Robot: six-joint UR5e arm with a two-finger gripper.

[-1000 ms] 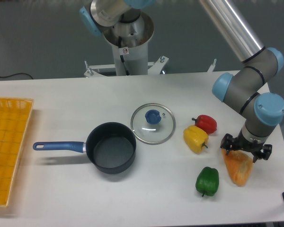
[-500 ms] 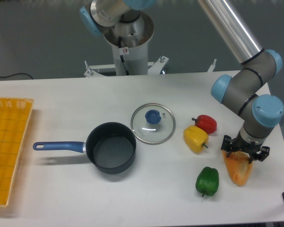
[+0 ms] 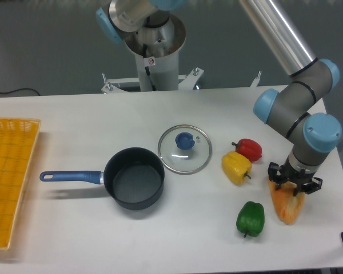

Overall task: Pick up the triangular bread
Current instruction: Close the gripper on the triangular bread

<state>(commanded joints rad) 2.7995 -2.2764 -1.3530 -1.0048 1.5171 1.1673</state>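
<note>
The triangular bread (image 3: pixel 287 204) is an orange-tan wedge lying on the white table at the right, its point towards the front edge. My gripper (image 3: pixel 294 184) comes down from above over the bread's wide end. Its dark fingers (image 3: pixel 274 174) are still partly open over the loaf, so it is not yet shut on the bread. The bread rests on the table. The wide end is partly hidden under the gripper.
A green pepper (image 3: pixel 250 218) lies just left of the bread. A yellow pepper (image 3: pixel 236 167) and a red pepper (image 3: pixel 248 149) lie further back left. A glass lid (image 3: pixel 184 149), a dark pot with a blue handle (image 3: pixel 133 178) and a yellow basket (image 3: pixel 8 177) are to the left.
The gripper's fingers have drawn closer together around the bread's wide end, and the wrist has shifted slightly left. The bread now lies a little straighter.
</note>
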